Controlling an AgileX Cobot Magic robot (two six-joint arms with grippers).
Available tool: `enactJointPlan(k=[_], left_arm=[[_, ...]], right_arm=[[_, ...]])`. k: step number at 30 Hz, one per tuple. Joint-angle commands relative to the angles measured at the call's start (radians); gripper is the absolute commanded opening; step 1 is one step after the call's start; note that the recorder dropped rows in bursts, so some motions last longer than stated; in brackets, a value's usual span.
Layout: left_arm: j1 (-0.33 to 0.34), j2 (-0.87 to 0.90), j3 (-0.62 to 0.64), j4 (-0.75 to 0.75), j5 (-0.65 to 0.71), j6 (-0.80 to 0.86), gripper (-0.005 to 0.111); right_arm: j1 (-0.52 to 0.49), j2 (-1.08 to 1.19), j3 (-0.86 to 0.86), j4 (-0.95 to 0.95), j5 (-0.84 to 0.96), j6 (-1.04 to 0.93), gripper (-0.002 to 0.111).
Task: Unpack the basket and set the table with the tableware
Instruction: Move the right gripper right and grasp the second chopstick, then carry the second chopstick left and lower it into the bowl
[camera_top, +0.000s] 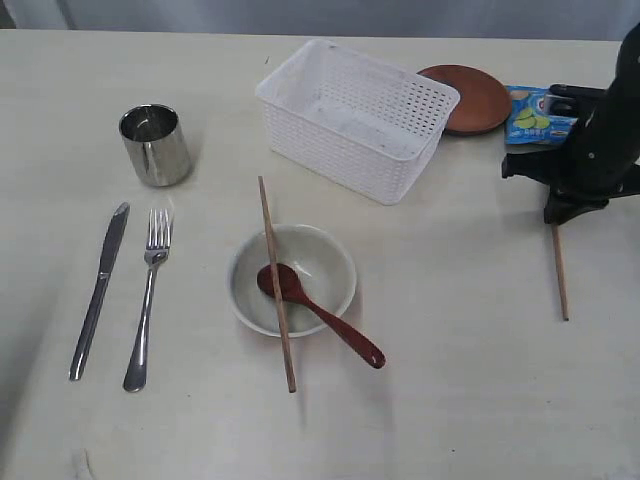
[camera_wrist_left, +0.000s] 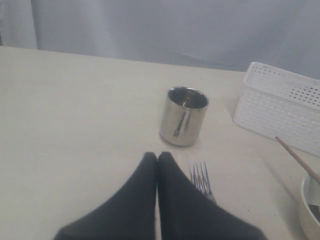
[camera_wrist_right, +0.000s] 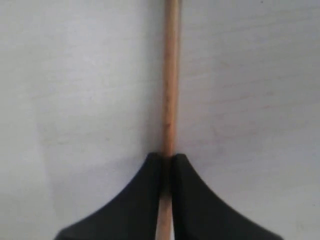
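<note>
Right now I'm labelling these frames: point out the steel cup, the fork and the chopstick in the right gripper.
steel cup (camera_top: 155, 150), exterior view, side wall.
fork (camera_top: 146, 310), exterior view, mid-handle.
chopstick (camera_wrist_right: 171, 75), right wrist view, shaft beyond the jaws.

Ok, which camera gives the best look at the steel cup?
The left wrist view: the steel cup stands close and upright, its open rim and mirrored side clear. The exterior view shows it smaller, from above, left of the basket. The right wrist view does not show it.
</note>
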Motion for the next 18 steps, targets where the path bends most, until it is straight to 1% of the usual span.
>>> enactJointPlan(k=[1,5,8,13,18], left_arm=[[0.001,-0.004,0.003,-0.003,-0.009,0.001,0.000],[0.001,-0.004,0.003,-0.003,-0.009,0.001,0.000],[0.001,-0.004,0.003,-0.003,-0.009,0.001,0.000],[0.001,-0.004,0.003,-0.003,-0.009,0.001,0.000],[0.001,-0.004,0.003,-0.003,-0.009,0.001,0.000]], right_arm=[[0.001,-0.017,0.009,0.026,0.029,-0.018,-0.001],[0.048,-0.125,0.009,0.061,0.037,-0.026,-0.001],[0.117,-0.230,0.009,0.064,0.042,-0.022,-0.001],[0.290,-0.402,0.009,0.174,0.065,-0.035,-0.001],[0.461,-0.448,-0.007,0.308,0.085,-0.053,-0.001]])
